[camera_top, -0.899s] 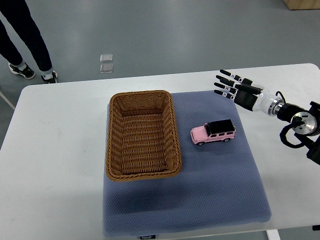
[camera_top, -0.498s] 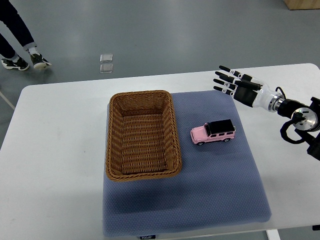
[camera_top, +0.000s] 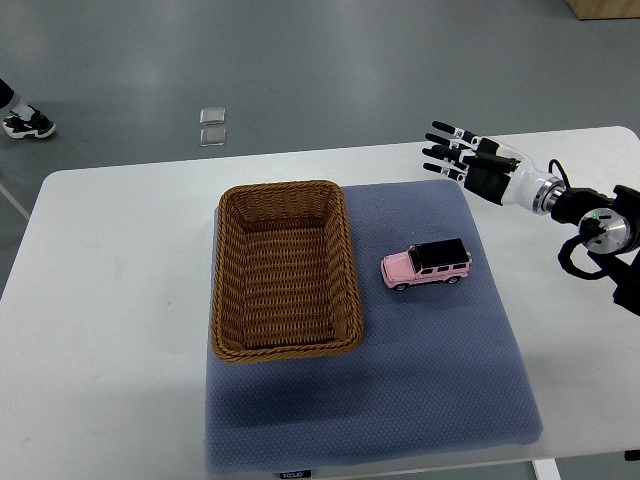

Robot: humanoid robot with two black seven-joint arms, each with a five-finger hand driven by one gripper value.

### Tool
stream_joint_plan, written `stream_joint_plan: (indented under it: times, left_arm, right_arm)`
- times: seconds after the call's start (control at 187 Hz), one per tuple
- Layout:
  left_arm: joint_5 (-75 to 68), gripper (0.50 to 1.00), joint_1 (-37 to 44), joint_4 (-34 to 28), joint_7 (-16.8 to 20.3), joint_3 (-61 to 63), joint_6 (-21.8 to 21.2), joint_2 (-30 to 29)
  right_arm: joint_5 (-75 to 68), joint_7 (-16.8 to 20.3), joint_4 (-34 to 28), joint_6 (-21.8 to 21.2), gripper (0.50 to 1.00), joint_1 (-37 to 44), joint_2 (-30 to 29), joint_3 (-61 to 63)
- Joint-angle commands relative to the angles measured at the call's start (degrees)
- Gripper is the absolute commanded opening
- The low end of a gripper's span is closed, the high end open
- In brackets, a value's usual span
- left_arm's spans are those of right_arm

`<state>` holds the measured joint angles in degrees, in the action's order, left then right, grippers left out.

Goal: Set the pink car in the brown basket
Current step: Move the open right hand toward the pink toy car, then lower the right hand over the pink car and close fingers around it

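A pink toy car (camera_top: pixel 426 266) with a black roof stands on the blue-grey mat (camera_top: pixel 400 400), to the right of the brown wicker basket (camera_top: pixel 284 348). The basket is empty and lies on the mat's left part. My right hand (camera_top: pixel 452 152) hovers over the mat's far right corner, fingers spread and holding nothing, well above and to the right of the car. Its arm (camera_top: pixel 590 222) comes in from the right edge. No left arm shows.
The mat lies on a white table (camera_top: pixel 110 300). On the grey floor behind the table lie two small clear squares (camera_top: pixel 212 126). A person's shoe (camera_top: pixel 25 122) shows at the far left edge.
My right hand has drifted slightly up and to the left, still open. The person at the top left has walked off leftward; only a shoe remains in view.
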<state>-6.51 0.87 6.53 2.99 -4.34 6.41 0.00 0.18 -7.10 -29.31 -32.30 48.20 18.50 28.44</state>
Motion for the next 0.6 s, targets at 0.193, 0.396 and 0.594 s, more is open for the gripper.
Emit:
stream_joint_plan:
  times: [0.193, 0.396, 0.594]
  left_arm:
    - [0.0, 1.0, 0.0, -0.1, 0.0, 0.0, 0.0, 0.0]
    - [0.0, 1.0, 0.0, 0.0, 0.0, 0.0, 0.0, 0.0]
    - [0.0, 1.0, 0.0, -0.1, 0.0, 0.0, 0.0, 0.0]
  right_arm:
    - [15.9, -6.8, -0.1, -0.2, 0.926, 0.7, 0.5, -0.2]
    - [30.5, -12.9, -0.1, -2.7, 0.924, 2.6, 2.1, -0.4]
    - [44.0, -15.8, -1.7, -2.7, 0.924, 3.8, 4.6, -1.0]
